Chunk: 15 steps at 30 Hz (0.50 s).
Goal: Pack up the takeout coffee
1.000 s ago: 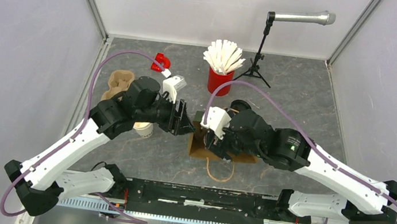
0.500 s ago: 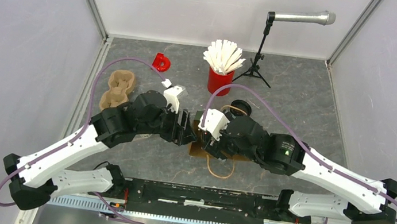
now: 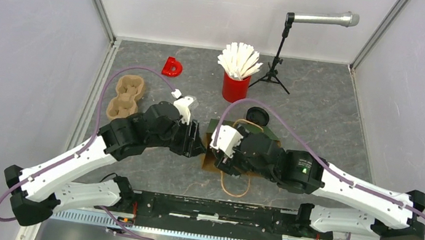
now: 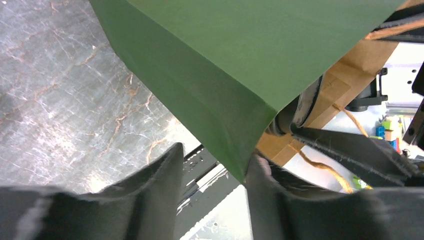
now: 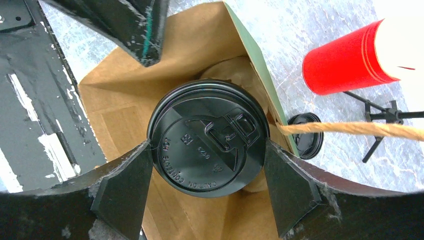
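Note:
A takeout coffee cup with its black lid (image 5: 207, 145) hangs upright inside the open brown paper bag (image 5: 115, 110). My right gripper (image 5: 207, 150) is shut on it, a finger pressed to each side of the lid rim. In the top view the right gripper (image 3: 222, 157) sits over the bag (image 3: 209, 163) and hides the cup. My left gripper (image 4: 214, 155) is open and straddles the bag's green outer wall (image 4: 225, 60) at its left rim; the wall's fold lies against one finger. From above, the left gripper (image 3: 198, 145) meets the bag's left edge.
A loose black lid (image 3: 257, 115) lies just behind the bag. The red cup of white sticks (image 3: 235, 86) and a microphone stand (image 3: 275, 66) are at the back. The brown pulp carrier (image 3: 125, 93) and a red D-shaped piece (image 3: 172, 66) lie at the left.
My left arm came down a little at the bag's left rim. My right arm shifted slightly with the cup over the bag, uncovering more of the loose lid behind it.

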Tool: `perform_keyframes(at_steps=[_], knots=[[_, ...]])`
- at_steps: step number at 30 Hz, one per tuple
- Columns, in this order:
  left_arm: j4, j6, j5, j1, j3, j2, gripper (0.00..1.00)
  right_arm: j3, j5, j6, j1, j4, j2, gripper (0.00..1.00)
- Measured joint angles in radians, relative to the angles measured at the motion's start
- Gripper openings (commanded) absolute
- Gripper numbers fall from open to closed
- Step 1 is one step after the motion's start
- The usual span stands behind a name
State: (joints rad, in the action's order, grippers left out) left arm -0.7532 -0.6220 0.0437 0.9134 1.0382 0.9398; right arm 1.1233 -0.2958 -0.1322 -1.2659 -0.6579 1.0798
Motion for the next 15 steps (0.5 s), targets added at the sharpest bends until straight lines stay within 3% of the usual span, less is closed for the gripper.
perform_keyframes(at_steps=[2,4,10,15], knots=[[0.002,-0.003,0.0,0.003,-0.008,0.0,0.26,0.0,-0.014,0.003,-0.022,0.013,0.011,0.81],[0.005,-0.006,0.002,0.005,-0.013,-0.003,0.14,0.0,-0.031,0.005,-0.038,0.018,0.025,0.82],[0.022,-0.005,0.011,0.005,-0.022,-0.02,0.06,-0.024,-0.055,-0.054,-0.048,0.045,0.015,0.86],[0.037,0.002,0.039,0.005,-0.022,-0.017,0.06,-0.068,-0.069,-0.18,-0.048,0.05,-0.017,0.87]])
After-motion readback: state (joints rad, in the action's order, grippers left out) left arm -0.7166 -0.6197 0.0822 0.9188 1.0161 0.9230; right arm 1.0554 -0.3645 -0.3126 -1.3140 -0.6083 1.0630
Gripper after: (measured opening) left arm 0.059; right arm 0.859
